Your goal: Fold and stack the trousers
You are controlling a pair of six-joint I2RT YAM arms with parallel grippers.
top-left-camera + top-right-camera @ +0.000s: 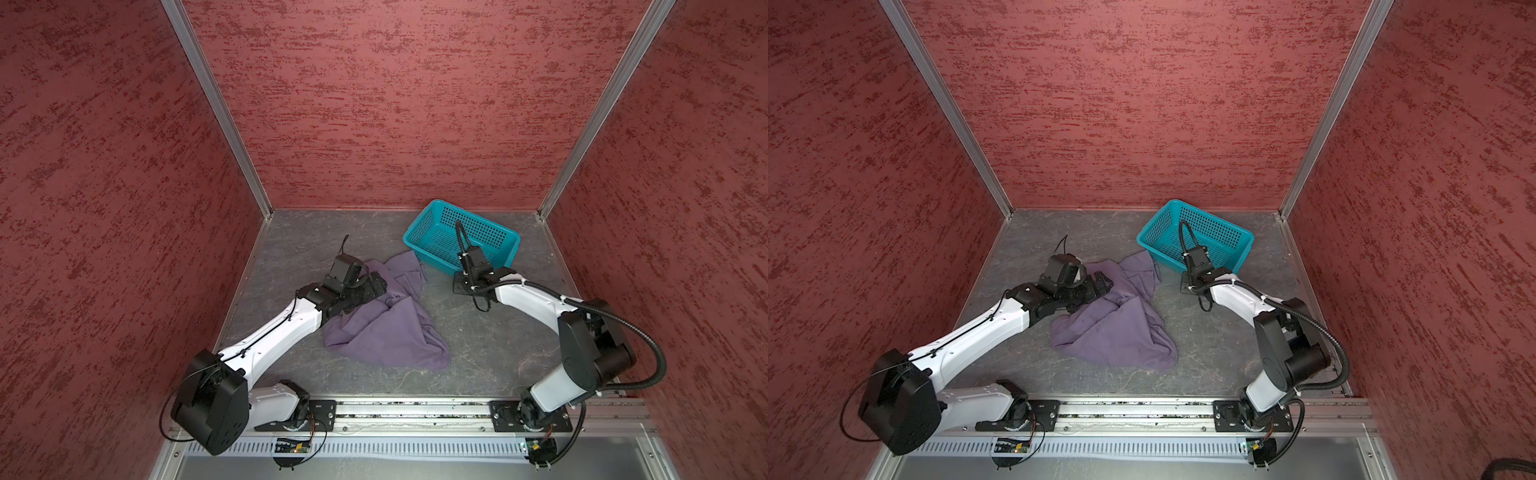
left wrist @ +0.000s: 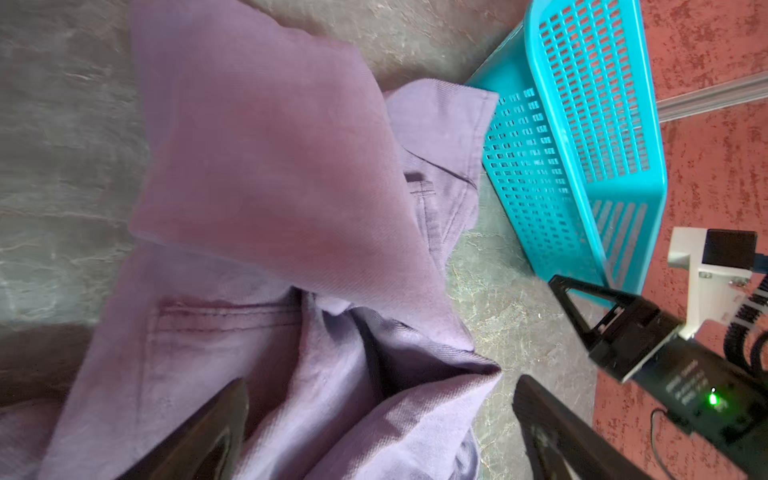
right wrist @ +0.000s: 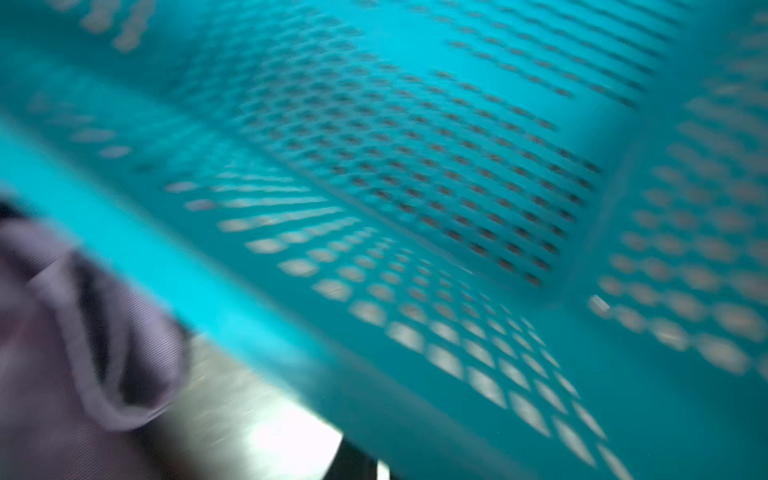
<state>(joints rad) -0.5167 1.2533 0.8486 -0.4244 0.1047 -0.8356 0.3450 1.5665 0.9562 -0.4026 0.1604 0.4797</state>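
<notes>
Your trousers (image 1: pixel 386 328) lie in a crumpled heap at the middle of the desk (image 1: pixel 478 353), unfolded, so I judge the task has hardly begun. As I read it in both top views, the heap's longest run goes from about 12 o'clock, where a corner with a belt loop and stitched seam sits just beside the teal basket (image 1: pixel 419 222), down toward 5 o'clock, with a second lobe spreading toward 7 o'clock. Whether that far corner touches the basket wall, you cannot tell from here. Your left tool (image 1: pixel 376 286) hovers over the heap's 10 o'clock edge with its jaws spread wide and nothing gripped. The left wrist view shows cloth lying between and below the two fingers (image 2: pixel 208 432). Your right tool (image 1: pixel 463 286) sits low at the near wall of the basket, and from it the trousers lie at 9 o'clock across a strip of bare desk. Its wrist view is blurred and filled with basket mesh, so though its jaws are shut, you cannot tell whether it grips anything. The left arm is plainly nearer. It looks best placed to pinch an edge and draw it toward 9 o'clock.
</notes>
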